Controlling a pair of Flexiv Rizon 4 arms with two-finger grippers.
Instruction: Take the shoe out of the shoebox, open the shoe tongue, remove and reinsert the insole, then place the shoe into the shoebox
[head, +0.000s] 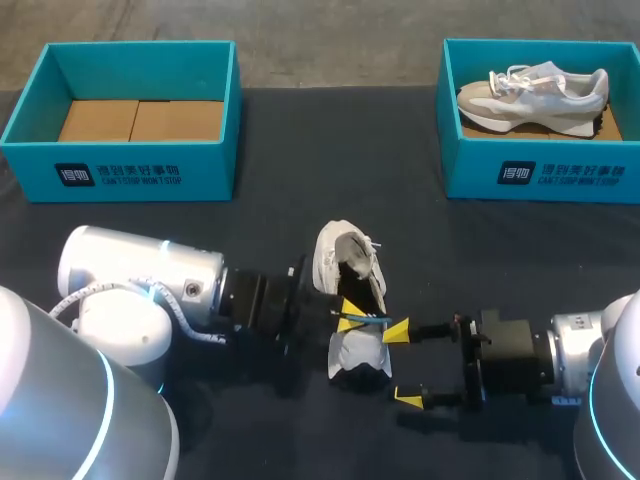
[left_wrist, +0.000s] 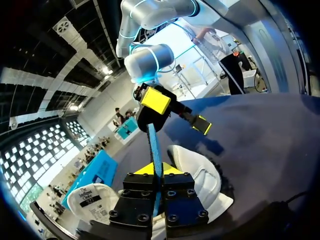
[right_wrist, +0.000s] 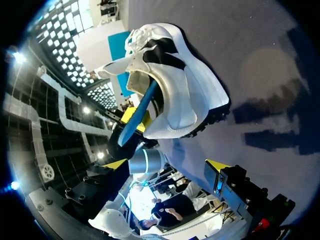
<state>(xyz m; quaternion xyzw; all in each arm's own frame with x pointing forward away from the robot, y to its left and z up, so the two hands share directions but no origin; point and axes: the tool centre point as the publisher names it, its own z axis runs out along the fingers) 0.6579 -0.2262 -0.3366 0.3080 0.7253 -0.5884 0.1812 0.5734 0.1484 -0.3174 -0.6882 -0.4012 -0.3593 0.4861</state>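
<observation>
— Left tool (head: 348, 315) clamped on blue insole (head: 372, 319), partly inside shoe (head: 335, 262); right tool (head: 402, 365) spread wide, gripping nothing. Hazard?
— Unheld shoe, upright on bench (head: 280, 150) between both tools, well apart from empty shoebox (head: 120, 170): likely dragged along with insole, or insole buckled at collar.
— Pose?
— Both arms low, near level, entering from opposite sides, tools facing; upper right fingertip (head: 397, 330) just beside shoe.

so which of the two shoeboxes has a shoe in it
The right-hand shoebox, with a pale shoe inside; the left shoebox shows only its bare cardboard floor.
</observation>
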